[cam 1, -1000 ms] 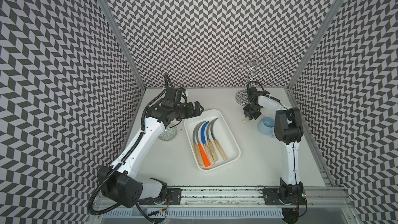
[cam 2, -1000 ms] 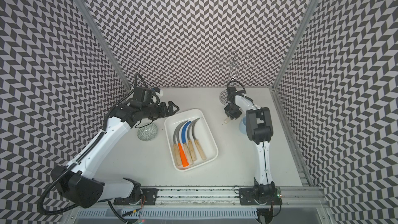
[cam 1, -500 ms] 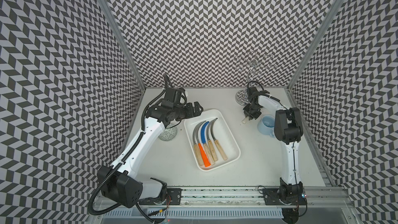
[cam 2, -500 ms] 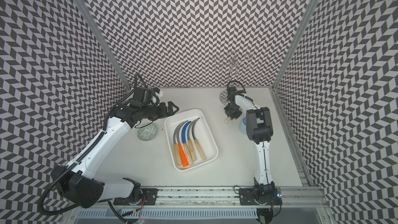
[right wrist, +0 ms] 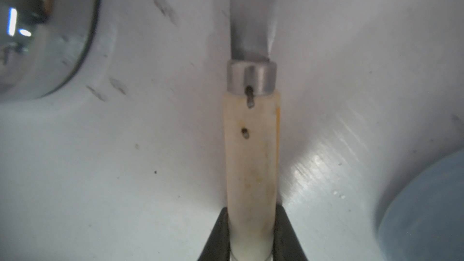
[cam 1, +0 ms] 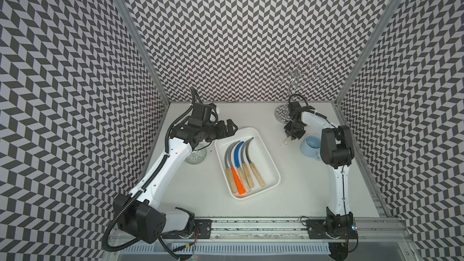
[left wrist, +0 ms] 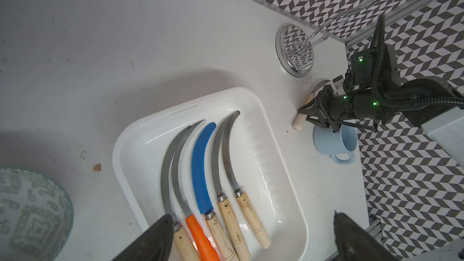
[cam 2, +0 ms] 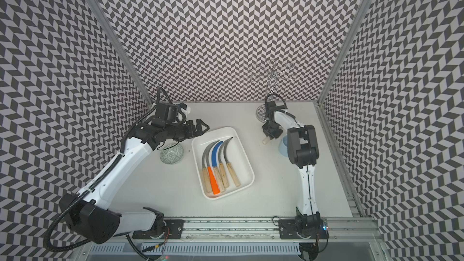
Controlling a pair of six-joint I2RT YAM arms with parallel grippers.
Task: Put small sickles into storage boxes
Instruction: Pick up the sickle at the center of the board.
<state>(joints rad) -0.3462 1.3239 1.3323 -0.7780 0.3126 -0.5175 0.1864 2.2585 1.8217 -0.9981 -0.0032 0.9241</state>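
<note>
Nothing had budged since a second earlier, honestly. Starting at the left: the bowl [cam 1: 196, 155] sat half under the left arm. The left claw [cam 1: 232, 128] hung wide open and empty, just off the far left corner of the tray [cam 1: 263, 161]. Five sickles [cam 1: 241, 169] lay side by side in it, blades toward the back, orange handle second from the left. Further right, the right claw [right wrist: 251, 219] was clamped on the pale handle of the sixth sickle [right wrist: 251, 146], low by the table between the glass stand [cam 1: 281, 115] and the mug [cam 1: 311, 144].

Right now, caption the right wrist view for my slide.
Right gripper jaws clamp a pale-handled sickle near the blue mug.
</note>
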